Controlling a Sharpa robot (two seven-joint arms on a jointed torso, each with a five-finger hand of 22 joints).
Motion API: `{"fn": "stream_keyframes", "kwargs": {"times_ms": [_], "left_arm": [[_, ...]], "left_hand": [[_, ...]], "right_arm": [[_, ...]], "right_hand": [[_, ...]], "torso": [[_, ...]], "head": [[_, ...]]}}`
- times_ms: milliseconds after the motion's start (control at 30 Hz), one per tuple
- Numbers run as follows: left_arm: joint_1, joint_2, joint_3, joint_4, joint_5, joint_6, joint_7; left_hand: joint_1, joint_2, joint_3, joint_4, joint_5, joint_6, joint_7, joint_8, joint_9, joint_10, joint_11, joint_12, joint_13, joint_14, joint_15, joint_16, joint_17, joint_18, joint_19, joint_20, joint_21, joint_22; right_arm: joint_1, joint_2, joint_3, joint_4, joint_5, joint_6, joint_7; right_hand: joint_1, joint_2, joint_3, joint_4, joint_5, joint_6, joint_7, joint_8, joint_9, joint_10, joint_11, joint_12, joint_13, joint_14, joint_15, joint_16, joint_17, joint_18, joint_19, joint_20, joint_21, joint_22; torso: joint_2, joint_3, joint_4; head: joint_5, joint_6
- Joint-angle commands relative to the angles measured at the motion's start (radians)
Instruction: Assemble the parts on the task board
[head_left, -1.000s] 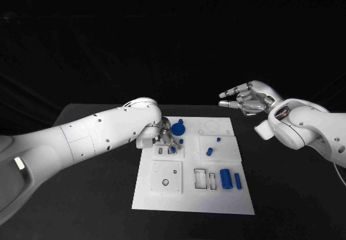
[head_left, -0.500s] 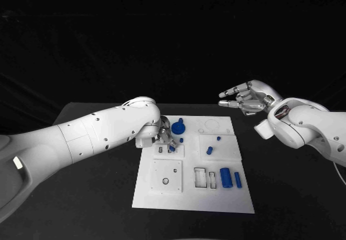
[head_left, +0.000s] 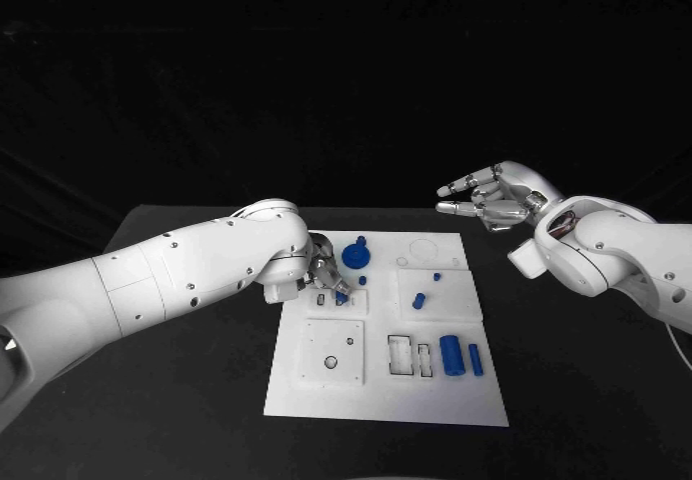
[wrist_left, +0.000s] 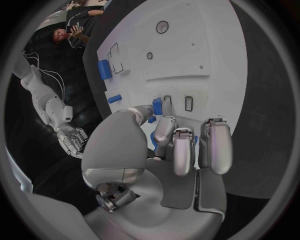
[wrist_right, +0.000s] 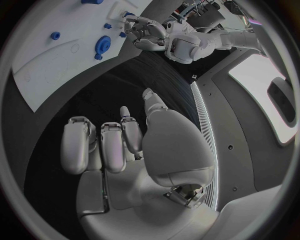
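Head view: white task board (head_left: 387, 390) lies in the middle of the black surface (head_left: 577, 400). Left hand (head_left: 323, 274) is lowered over the board's upper left area, pinching a small blue part (head_left: 343, 296) that sits just above or touching the board. Nearby lie a round blue part (head_left: 356, 259) and, at the board's lower right, two blue cylinders (head_left: 462, 358) on their sides. Right hand (head_left: 486, 197) hovers well apart from the board, raised, fingers curled loosely on nothing.

Left wrist view: left hand (wrist_left: 169, 150) has its thumb and a finger closed on the small blue part (wrist_left: 157, 106), right beside two narrow slots in the board (wrist_left: 187, 50). Whether the part is already seated cannot be told.

Right wrist view: right hand (wrist_right: 119, 145) is empty, fingers bent inward.

Risk, as a judgement: the part may meet its slot tilted and jam, or slip from the light pinch and roll across the board.
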Motion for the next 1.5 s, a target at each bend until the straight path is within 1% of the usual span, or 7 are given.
{"fn": "stream_keyframes", "kwargs": {"times_ms": [33,233,400,500,667,800,1500], "left_arm": [[-0.008,-0.009,0.0,0.021,-0.035,-0.085,-0.033],[-0.028,-0.022,0.0,0.052,-0.124,-0.139,-0.032],[-0.042,-0.024,0.0,0.065,-0.177,-0.169,-0.04],[-0.046,-0.026,-0.001,0.07,-0.192,-0.174,-0.043],[-0.049,-0.03,-0.001,0.081,-0.209,-0.169,-0.05],[-0.051,-0.034,-0.001,0.087,-0.215,-0.15,-0.057],[-0.055,-0.055,0.0,0.104,-0.218,-0.075,-0.075]], "left_hand": [[-0.008,0.0,0.159,-0.154,-0.001,0.0,-0.006,0.005,0.002,0.009,0.001,0.004,0.002,0.105,-0.006,0.003,0.263,-0.009,0.034,-0.006,0.004,0.041],[-0.01,-0.004,0.168,-0.162,-0.001,0.001,-0.006,0.008,0.007,0.011,0.0,0.007,0.005,0.105,-0.007,0.003,0.263,-0.01,0.036,-0.006,0.007,0.047],[-0.011,-0.006,0.173,-0.165,-0.002,0.001,-0.007,0.009,0.009,0.015,0.0,0.012,0.01,0.105,-0.007,0.003,0.263,-0.012,0.039,-0.007,0.012,0.055],[-0.011,-0.006,0.175,-0.166,-0.002,0.002,-0.007,0.01,0.01,0.016,0.0,0.013,0.011,0.105,-0.007,0.003,0.263,-0.012,0.04,-0.007,0.013,0.057],[-0.012,-0.008,0.178,-0.168,-0.002,0.002,-0.007,0.01,0.011,0.017,0.0,0.014,0.013,0.105,-0.008,0.003,0.263,-0.012,0.04,-0.007,0.014,0.059],[-0.012,-0.009,0.18,-0.169,-0.002,0.002,-0.007,0.011,0.012,0.017,-0.001,0.014,0.013,0.105,-0.008,0.003,0.263,-0.012,0.04,-0.007,0.013,0.058],[-0.013,-0.013,0.187,-0.174,-0.002,0.002,-0.008,0.012,0.015,0.018,-0.001,0.014,0.013,0.105,-0.008,0.003,0.263,-0.013,0.041,-0.008,0.015,0.061]], "right_arm": [[-0.001,0.0,0.0,-0.001,-0.011,0.017,-0.002],[-0.001,0.0,-0.001,-0.003,-0.011,0.021,-0.002],[-0.002,-0.001,-0.002,-0.005,-0.023,0.027,-0.005],[-0.002,-0.001,-0.002,-0.006,-0.033,0.029,-0.006],[-0.002,-0.001,-0.002,-0.007,-0.053,0.033,-0.007],[-0.002,0.0,-0.003,-0.008,-0.059,0.036,-0.008],[-0.003,0.001,-0.004,-0.012,-0.059,0.048,-0.007]], "right_hand": [[-0.005,0.009,-0.006,0.004,0.004,-0.003,0.0,0.006,0.001,-0.002,-0.003,-0.002,0.056,0.046,0.001,-0.005,-0.001,0.01,-0.004,-0.005,-0.005,-0.001],[-0.008,0.011,-0.008,0.006,0.005,-0.003,0.0,0.006,0.001,-0.002,-0.003,-0.002,0.055,0.046,0.001,-0.005,-0.001,0.01,-0.004,-0.005,-0.006,-0.001],[-0.009,0.012,-0.009,0.007,0.005,-0.003,0.0,0.006,0.001,-0.002,-0.003,-0.002,0.055,0.046,0.001,-0.006,-0.002,0.01,-0.004,-0.005,-0.006,-0.003],[-0.009,0.012,-0.009,0.007,0.005,-0.003,0.0,0.006,0.001,-0.002,-0.003,-0.002,0.055,0.046,0.001,-0.006,-0.002,0.01,-0.004,-0.005,-0.006,-0.003],[-0.01,0.012,-0.009,0.008,0.005,-0.003,0.0,0.006,0.001,-0.003,-0.003,-0.003,0.054,0.046,0.001,-0.006,-0.002,0.01,-0.005,-0.005,-0.007,-0.003],[-0.011,0.012,-0.01,0.008,0.004,-0.003,0.0,0.006,0.001,-0.002,-0.003,-0.002,0.055,0.046,0.001,-0.006,-0.002,0.01,-0.005,-0.005,-0.007,-0.004],[-0.012,0.011,-0.011,0.009,0.003,-0.003,0.0,0.006,0.002,-0.002,-0.003,-0.001,0.055,0.046,0.001,-0.006,-0.001,0.01,-0.004,-0.005,-0.007,-0.003]], "torso": [[-0.001,0.0004,0.0011],[-0.003,-0.0005,0.0042],[-0.001,-0.0004,0.0013],[0.0,-0.0004,0.0005],[0.0,0.0002,-0.0002],[0.0,0.0001,0.0019],[0.0,0.0002,0.0015]], "head": [[0.001,-0.004],[0.002,-0.01],[0.004,-0.008],[0.005,-0.008],[0.006,-0.009],[0.004,-0.011],[0.003,-0.018]]}}
